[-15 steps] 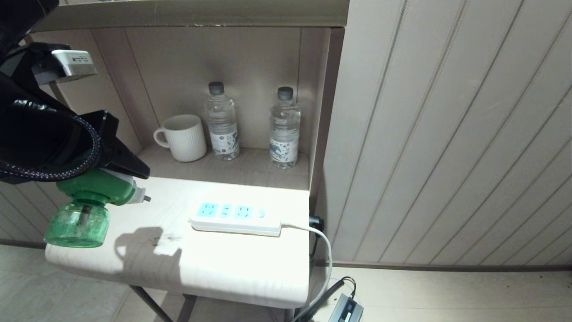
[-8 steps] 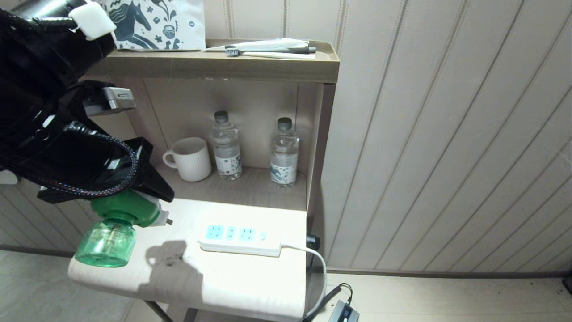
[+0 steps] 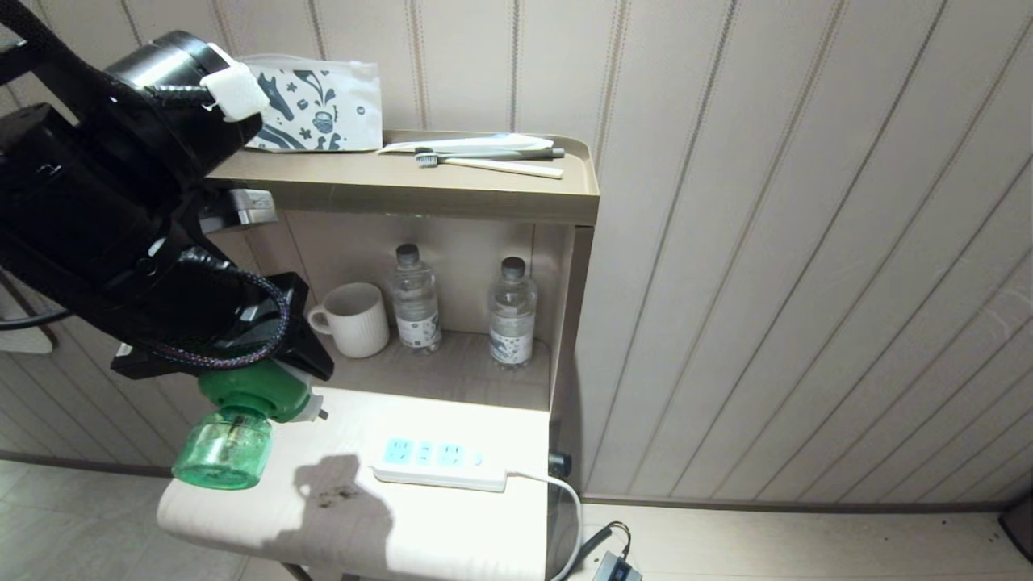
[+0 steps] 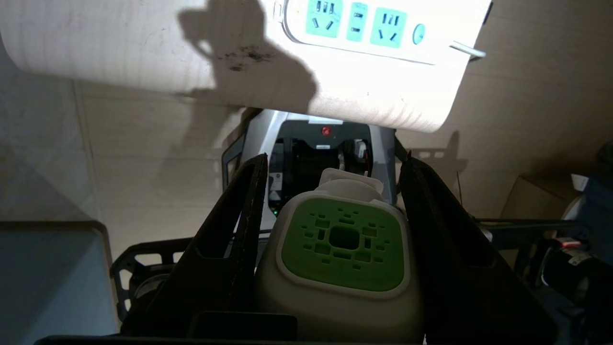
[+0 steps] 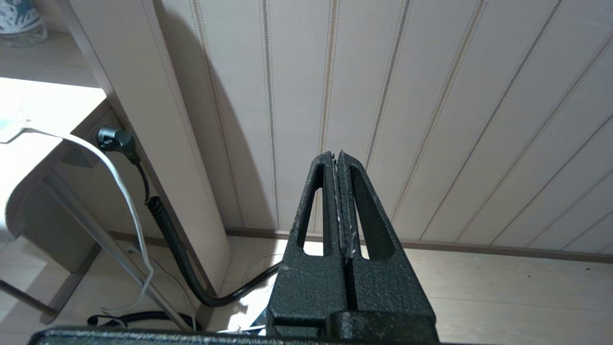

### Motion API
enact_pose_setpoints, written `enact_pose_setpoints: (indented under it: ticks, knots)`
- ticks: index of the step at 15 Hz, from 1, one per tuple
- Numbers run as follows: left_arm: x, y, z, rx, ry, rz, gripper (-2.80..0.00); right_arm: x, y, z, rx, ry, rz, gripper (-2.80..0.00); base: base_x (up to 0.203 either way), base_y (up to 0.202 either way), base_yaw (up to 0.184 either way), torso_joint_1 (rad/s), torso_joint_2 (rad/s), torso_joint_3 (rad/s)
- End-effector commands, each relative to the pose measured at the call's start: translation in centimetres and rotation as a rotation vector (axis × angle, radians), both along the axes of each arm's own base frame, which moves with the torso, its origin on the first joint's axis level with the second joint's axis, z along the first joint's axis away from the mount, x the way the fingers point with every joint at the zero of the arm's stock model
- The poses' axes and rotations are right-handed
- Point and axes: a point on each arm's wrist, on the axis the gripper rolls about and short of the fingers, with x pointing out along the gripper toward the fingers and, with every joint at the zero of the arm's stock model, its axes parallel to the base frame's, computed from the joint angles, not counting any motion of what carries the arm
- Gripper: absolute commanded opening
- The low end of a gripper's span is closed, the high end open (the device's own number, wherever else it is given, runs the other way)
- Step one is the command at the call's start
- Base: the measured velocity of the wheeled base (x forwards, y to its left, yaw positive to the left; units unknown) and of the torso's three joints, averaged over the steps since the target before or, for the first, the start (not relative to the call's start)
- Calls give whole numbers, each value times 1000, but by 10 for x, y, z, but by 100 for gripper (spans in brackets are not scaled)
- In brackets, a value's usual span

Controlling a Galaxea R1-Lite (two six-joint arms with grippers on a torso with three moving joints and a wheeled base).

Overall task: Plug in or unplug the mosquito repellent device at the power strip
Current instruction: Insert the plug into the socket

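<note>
The mosquito repellent device, a green bottle under a white-and-green head, hangs in the air left of the power strip, its plug prongs pointing toward the strip. My left gripper is shut on the device's head; in the left wrist view the head sits between the two black fingers. The white power strip with pale blue sockets lies flat on the lit table top; the same strip shows in the left wrist view with its sockets bare. My right gripper hangs parked low by the wall, shut and holding nothing.
On the shelf behind the table stand a white mug and two clear water bottles. A toothbrush and a printed pouch lie on the cabinet top. The strip's white cord drops off the table's right edge to the floor.
The whole head view has shifted: the camera has risen, so the cabinet top now shows. My left gripper still holds the device in the air, left of the strip.
</note>
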Motion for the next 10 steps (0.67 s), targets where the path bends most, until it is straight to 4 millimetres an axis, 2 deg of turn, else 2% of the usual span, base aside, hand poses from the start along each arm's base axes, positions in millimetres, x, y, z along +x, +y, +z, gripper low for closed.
enact_pose_setpoints:
  ticks: [1,5,10]
  knots:
    - [6,-5,-16,30,48,-4,-280,0,0,0,0,0,-1,-280,0,0,0,55,-96,-53]
    - [30,-26,-50,67,74,-18,-280,0,0,0,0,0,-1,-280,0,0,0,12,-21,-11]
    - [42,-53,-76,194,91,-50,-280,0,0,0,0,0,-1,-280,0,0,0,0,0,0]
